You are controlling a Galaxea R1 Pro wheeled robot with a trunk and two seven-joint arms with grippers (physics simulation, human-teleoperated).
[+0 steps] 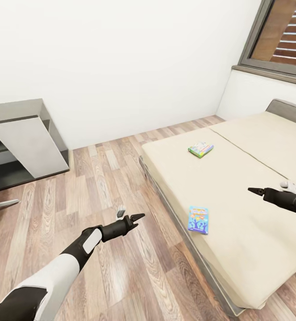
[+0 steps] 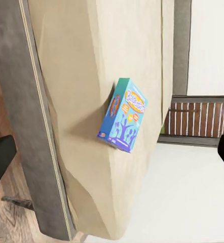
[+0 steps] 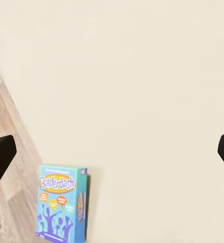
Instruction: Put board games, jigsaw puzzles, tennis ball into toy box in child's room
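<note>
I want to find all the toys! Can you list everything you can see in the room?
Blue board game: one, blue with cartoon figures, near the bed's edge.
Green board game: one, green and multicoloured, farther up the bed.
Bed: one, cream mattress on a dark grey base, at the right.
Desk: one, pale grey, against the wall at the left.
Window: one, grey frame, above the bed.
Floor: wood planks.
Left end effector: one, black, open, over the floor.
Right end effector: one, black, open, over the mattress.
</note>
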